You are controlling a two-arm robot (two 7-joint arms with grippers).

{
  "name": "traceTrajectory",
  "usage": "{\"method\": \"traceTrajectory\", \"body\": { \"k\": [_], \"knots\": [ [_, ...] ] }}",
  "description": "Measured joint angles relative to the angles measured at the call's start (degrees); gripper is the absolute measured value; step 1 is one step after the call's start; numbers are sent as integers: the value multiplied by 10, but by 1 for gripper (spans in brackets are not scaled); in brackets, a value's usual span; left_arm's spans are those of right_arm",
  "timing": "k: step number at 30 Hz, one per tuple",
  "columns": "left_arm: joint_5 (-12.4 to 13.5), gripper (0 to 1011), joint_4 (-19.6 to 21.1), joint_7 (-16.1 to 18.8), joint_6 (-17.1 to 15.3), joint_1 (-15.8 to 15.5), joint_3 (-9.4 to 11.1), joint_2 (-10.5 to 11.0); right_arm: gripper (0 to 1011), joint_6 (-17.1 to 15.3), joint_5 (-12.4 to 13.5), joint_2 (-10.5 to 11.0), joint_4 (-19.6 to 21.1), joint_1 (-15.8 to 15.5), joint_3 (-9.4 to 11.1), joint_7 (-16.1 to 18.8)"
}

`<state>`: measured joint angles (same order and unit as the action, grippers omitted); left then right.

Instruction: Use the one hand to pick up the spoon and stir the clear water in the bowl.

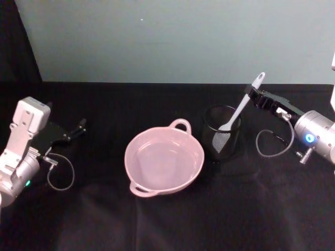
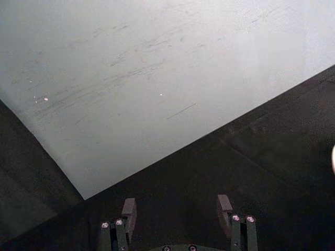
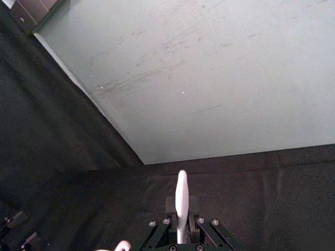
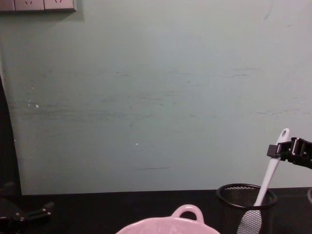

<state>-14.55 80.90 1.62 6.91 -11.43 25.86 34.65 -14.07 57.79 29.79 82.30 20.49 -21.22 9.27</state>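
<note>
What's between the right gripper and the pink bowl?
In the head view, the black mesh cup, beside the bowl, holding the spoon the right gripper grips. Left gripper parked far left.

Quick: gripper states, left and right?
Left gripper: open, holding nothing.
Right gripper: closed on the spoon, its blade inside the mesh cup.

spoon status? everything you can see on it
The spoon is long, slim and white, plastic by its look. It stands tilted in the black mesh cup, blade down inside, handle end leaning up toward the robot's right. The right gripper is shut on the handle near its top. The spoon does not touch the pink bowl.
</note>
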Motion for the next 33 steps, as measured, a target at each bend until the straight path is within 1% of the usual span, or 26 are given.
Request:
{"method": "traceTrajectory", "body": {
  "k": [5,9,10,12,13,15,16,20,22,25,30,33],
  "knots": [
    [0,1011,0,0,0,0,0,0,123,0,0,0,0,0,0,0],
    [0,1011,0,0,0,0,0,0,123,6,-19,9,16,-1,-4,3],
    [0,1011,0,0,0,0,0,0,123,8,-29,14,25,-2,-5,3],
    [0,1011,0,0,0,0,0,0,123,8,-38,18,35,-3,-5,3],
    [0,1011,0,0,0,0,0,0,123,6,-45,23,46,-3,-5,3],
    [0,1011,0,0,0,0,0,0,123,1,-52,28,55,-3,-5,4],
    [0,1011,0,0,0,0,0,0,123,-6,-57,34,67,-2,-5,5],
    [0,1011,0,0,0,0,0,0,123,-26,-68,51,94,2,-5,12],
    [0,1011,0,0,0,0,0,0,123,-35,-70,59,105,5,-4,17],
    [0,1011,0,0,0,0,0,0,123,-57,-67,74,125,17,1,30],
    [0,1011,0,0,0,0,0,0,123,-77,-57,86,137,37,3,44],
    [0,1011,0,0,0,0,0,0,123,-83,-56,90,143,51,-1,47]
  ]
}}
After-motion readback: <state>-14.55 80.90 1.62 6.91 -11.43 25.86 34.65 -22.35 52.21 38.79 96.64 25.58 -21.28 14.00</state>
